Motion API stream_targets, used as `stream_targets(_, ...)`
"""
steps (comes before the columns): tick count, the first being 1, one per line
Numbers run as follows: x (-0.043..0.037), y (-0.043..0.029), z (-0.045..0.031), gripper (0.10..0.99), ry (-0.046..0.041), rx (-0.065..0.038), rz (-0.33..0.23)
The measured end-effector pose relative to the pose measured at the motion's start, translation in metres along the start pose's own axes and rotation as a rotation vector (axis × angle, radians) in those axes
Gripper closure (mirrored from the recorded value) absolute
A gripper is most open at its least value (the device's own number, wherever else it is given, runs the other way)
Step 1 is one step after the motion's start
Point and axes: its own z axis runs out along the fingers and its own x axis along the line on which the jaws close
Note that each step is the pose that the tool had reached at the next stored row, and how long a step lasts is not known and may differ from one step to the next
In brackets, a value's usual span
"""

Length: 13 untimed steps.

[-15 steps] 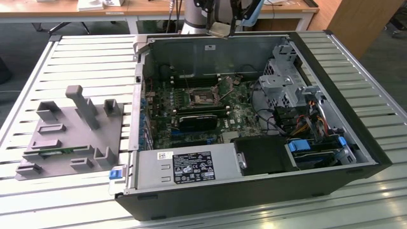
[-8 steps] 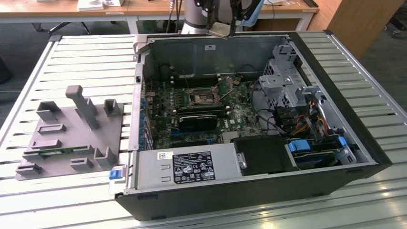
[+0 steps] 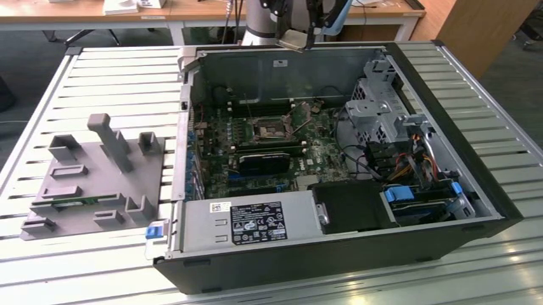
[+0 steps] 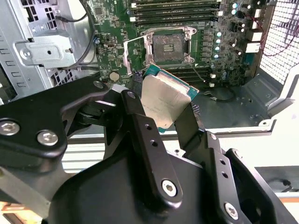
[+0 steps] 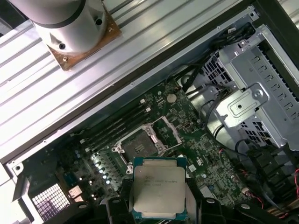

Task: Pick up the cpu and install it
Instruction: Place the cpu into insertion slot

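Silver-topped cpu (image 5: 158, 184) sits clamped in the gripper (image 5: 158, 207), clear of the open socket (image 5: 140, 143); tilted seating could damage its contacts.

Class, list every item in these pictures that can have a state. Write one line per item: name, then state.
cpu: gripped at its edges, held in the air above the motherboard, not installed.
hand: shut on the cpu.
socket: open and empty.
computer case: lying on its side, side panel off, inside exposed.
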Motion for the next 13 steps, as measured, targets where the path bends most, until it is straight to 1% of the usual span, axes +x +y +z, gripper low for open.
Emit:
stream_targets(7, 0.0, 0.0, 0.0001, 0.553, -0.0032, -0.001, 0.048)
stream_targets(13, 0.0, 0.0, 0.0002, 0.553, -0.0052, -0.001, 0.078)
